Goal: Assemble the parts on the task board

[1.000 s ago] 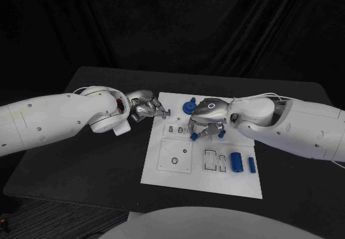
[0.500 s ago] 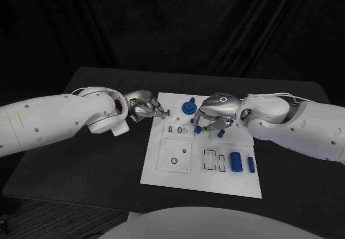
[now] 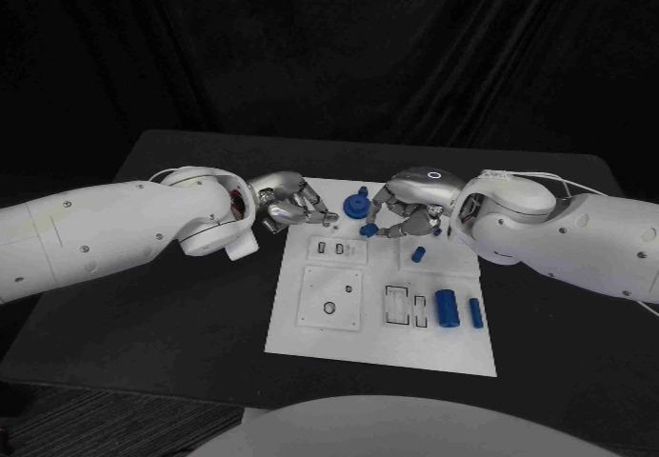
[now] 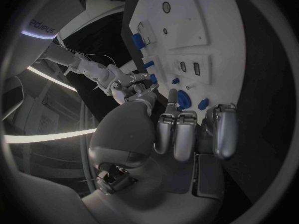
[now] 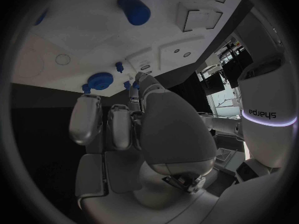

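Head view alone shows two blue cylinders (image 3: 450, 307) on the white task board (image 3: 385, 343); both wrist views show the round blue part (image 5: 99, 79); left robot hand (image 3: 291, 205) clenched, grasp unclear; right robot hand (image 3: 401, 211) pinches a small blue part (image 3: 369, 228).

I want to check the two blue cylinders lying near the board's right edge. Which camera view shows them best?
The head view: both blue cylinders lie unobstructed on the task board. The right wrist view shows neither; the left wrist view shows only one, small and distant.
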